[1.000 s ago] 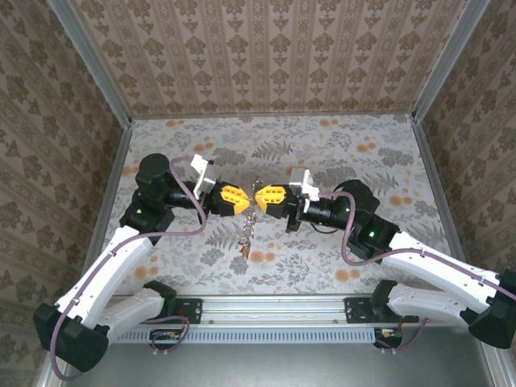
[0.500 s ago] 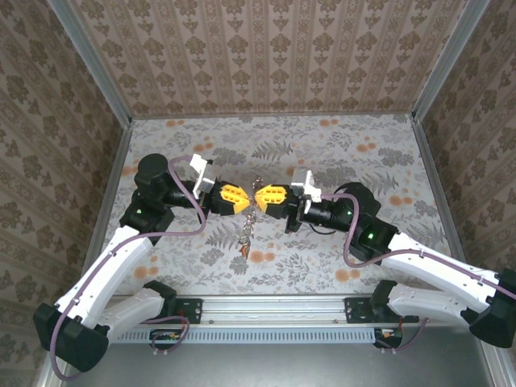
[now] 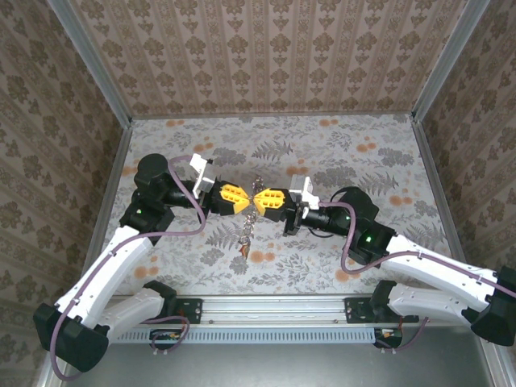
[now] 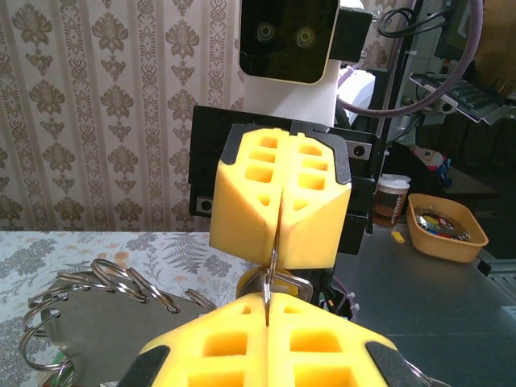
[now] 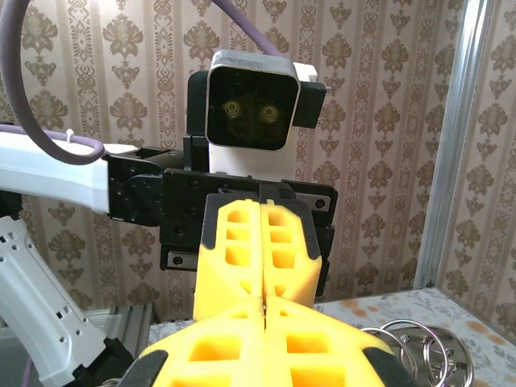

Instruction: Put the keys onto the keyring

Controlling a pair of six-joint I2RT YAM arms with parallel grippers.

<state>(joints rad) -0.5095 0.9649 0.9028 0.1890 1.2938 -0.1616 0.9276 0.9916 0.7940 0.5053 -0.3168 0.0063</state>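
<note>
Bright and even in the top view, lit softly from above. Leaves only faint, soft-edged shadows under the arms on the tabletop (image 3: 339,153). Keeps the wallpaper pattern sharp, yet splays the metal corner posts (image 3: 95,68) outward toward the upper corners. Renders the left end effector (image 4: 268,310) soft and out of focus at the bottom of the left wrist view, with the right end effector (image 4: 278,210) crisp beyond it. Picks up small glints on the metal rings (image 4: 105,282) at lower left and falls dimmer in the room at far right. Blurs the near yellow foam likewise in the right wrist view, and lays a pale sheen down the aluminium post (image 5: 458,137).
</note>
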